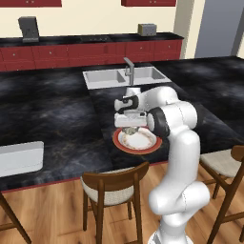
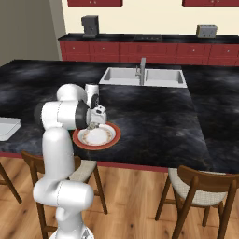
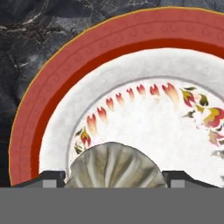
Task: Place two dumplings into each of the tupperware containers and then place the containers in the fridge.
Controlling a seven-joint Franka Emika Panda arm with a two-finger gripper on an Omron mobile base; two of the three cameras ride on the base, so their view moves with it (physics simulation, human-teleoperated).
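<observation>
One mottled beige-grey dumpling [image 3: 113, 164] lies on the white inside of a round red-rimmed plate [image 3: 52, 87], and both dark fingertips press against its sides. My gripper [image 3: 113, 183] is shut on it. In the base views the gripper [image 1: 127, 127] [image 2: 93, 126] points down over the plate's left part [image 1: 143, 148] [image 2: 111, 139], near the counter's front edge. A white tupperware container [image 1: 19, 158] [image 2: 6, 128] rests on the counter far to the left. The tall grey fridge [image 1: 220, 28] [image 2: 23, 28] stands at the back.
A sink with a faucet [image 1: 127, 70] [image 2: 142, 70] is set in the counter behind the plate. Wooden chairs [image 1: 112, 188] [image 2: 200, 186] stand in front of the counter. Red cabinets carry a coffee machine [image 1: 28, 28] and a toaster [image 1: 147, 29].
</observation>
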